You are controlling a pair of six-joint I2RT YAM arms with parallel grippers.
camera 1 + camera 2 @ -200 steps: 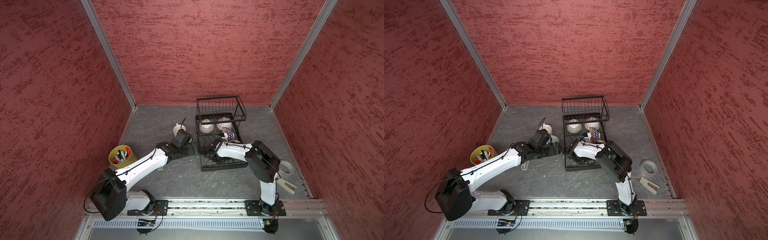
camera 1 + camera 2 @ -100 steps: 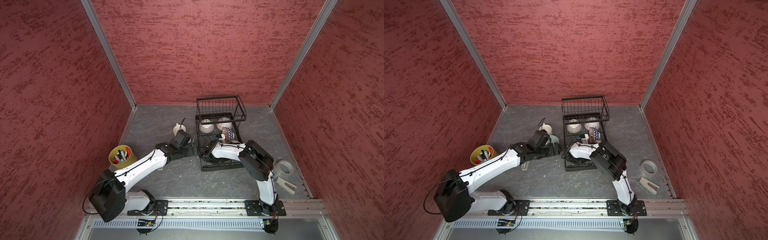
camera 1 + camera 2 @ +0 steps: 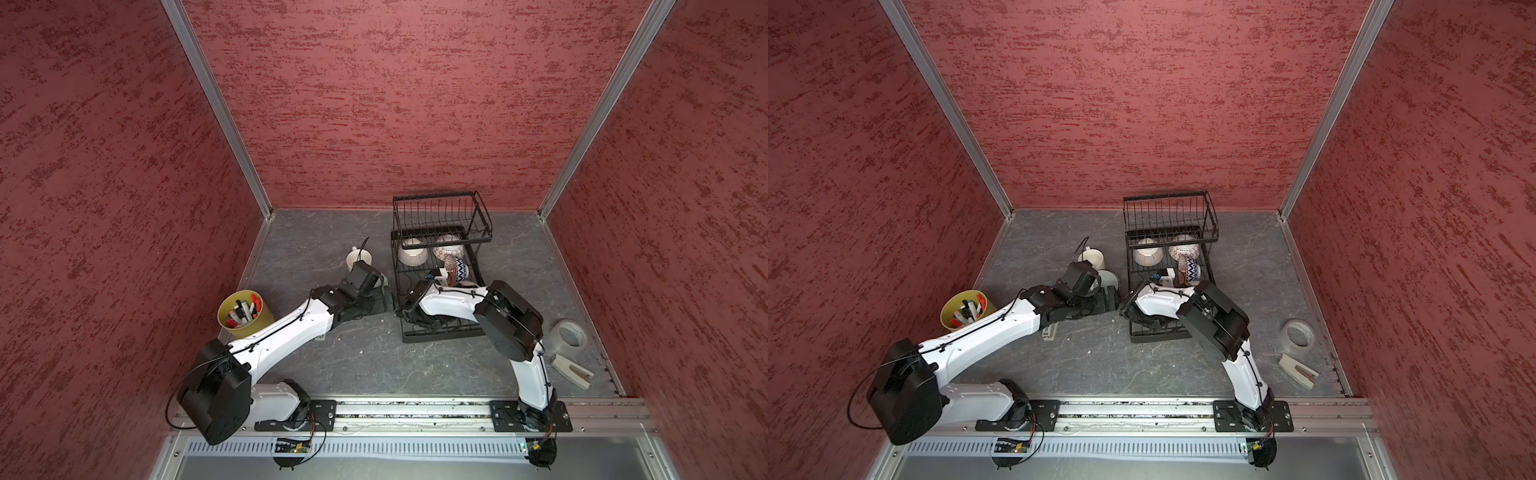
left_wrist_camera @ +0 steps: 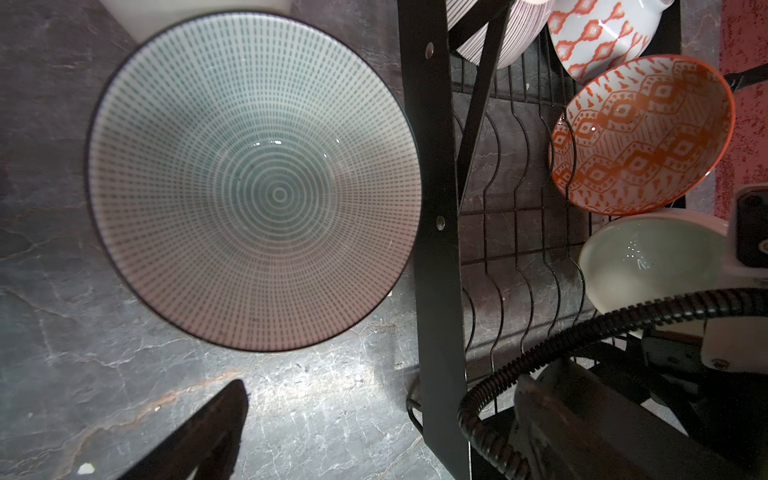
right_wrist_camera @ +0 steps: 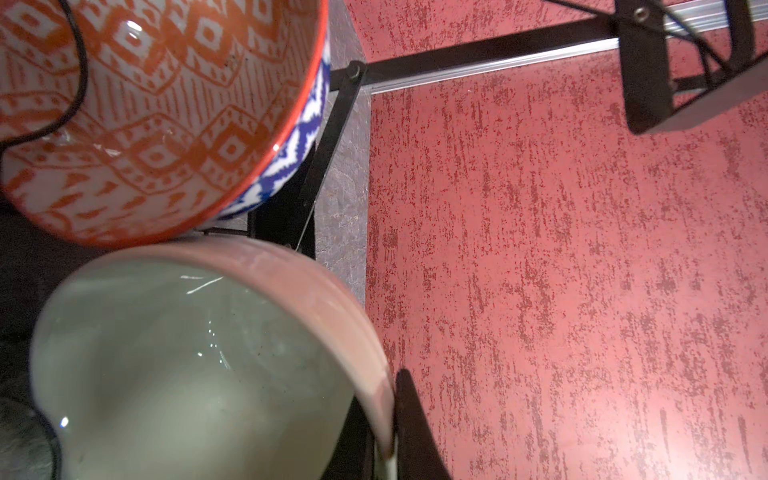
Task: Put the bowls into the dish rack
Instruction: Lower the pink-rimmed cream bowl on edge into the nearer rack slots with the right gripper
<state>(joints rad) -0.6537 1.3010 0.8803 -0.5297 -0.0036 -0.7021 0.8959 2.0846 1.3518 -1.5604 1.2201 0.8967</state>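
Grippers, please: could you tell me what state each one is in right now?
Left gripper: jaws open, holding nothing, above the dashed green bowl.
Right gripper: jaws shut on the rim of the plain bowl.

We count the things here.
We see one striped bowl (image 3: 412,257), one white and orange bowl (image 3: 448,252), one orange and blue bowl (image 3: 457,269), one plain bowl (image 4: 640,266) and one green bowl (image 4: 253,183): five in all; plus one rack (image 4: 434,166), one mug (image 3: 1094,258), one pot of pens (image 3: 245,328) and one tape roll (image 3: 1286,336).

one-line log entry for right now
left gripper: open near dotted green bowl on table | right gripper: shut on cream bowl in dish rack
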